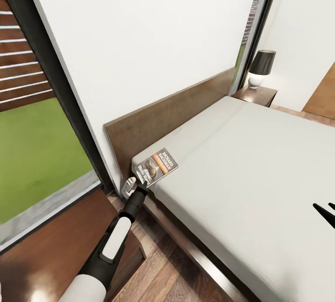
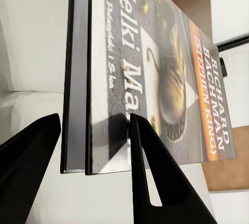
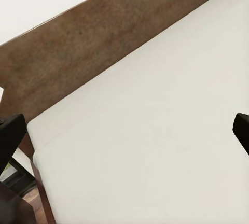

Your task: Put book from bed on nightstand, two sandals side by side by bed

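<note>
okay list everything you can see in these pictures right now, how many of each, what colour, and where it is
book: one, dark cover with an orange band, at the mattress corner by the headboard, between the left gripper's fingers.
bed: one, dark-brown frame and headboard, pale-grey mattress, across the right of the head view.
nightstand: two, reddish-brown; one at the near corner of the bed under the left arm, the other at the far corner.
lamp: one, black shade on a white base, on the far nightstand.
window: one, dark-framed, left of the headboard, grass outside.
left gripper: one, black fingers either side of the book's edge.
right gripper: one, black, over the mattress, fingers apart.
</note>
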